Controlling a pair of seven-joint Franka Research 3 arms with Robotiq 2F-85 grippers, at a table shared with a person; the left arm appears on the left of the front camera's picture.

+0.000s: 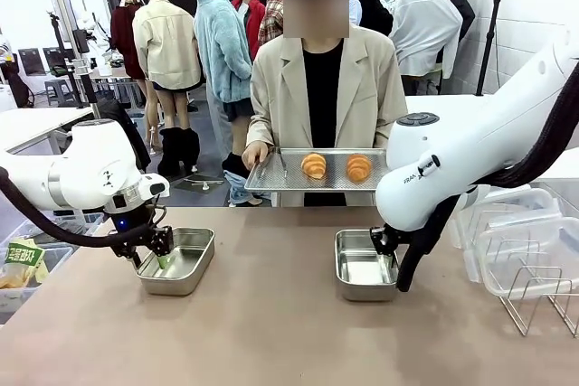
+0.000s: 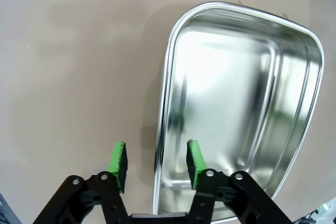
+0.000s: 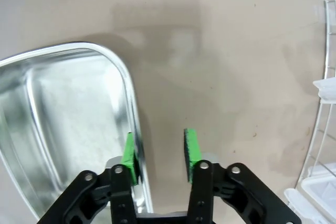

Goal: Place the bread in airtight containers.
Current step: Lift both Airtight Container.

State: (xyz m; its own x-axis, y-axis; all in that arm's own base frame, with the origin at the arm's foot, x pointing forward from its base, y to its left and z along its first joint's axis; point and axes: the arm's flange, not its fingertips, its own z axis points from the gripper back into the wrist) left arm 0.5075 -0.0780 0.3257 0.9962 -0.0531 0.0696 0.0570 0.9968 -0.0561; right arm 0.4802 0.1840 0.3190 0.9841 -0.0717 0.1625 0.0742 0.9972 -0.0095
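Two bread rolls lie on a perforated steel tray, which a person at the far side holds above the table edge. Two open steel airtight containers stand on the table, both empty. My left gripper straddles the rim of the left tin, one green pad inside and one outside, with gaps on both sides. My right gripper straddles the right tin's wall. Its inner pad sits against the wall and its outer pad stands apart.
Clear plastic lids and boxes and a wire rack crowd the table's right side. A crate holding a packet sits off the left edge. The person's hand grips the tray's left corner.
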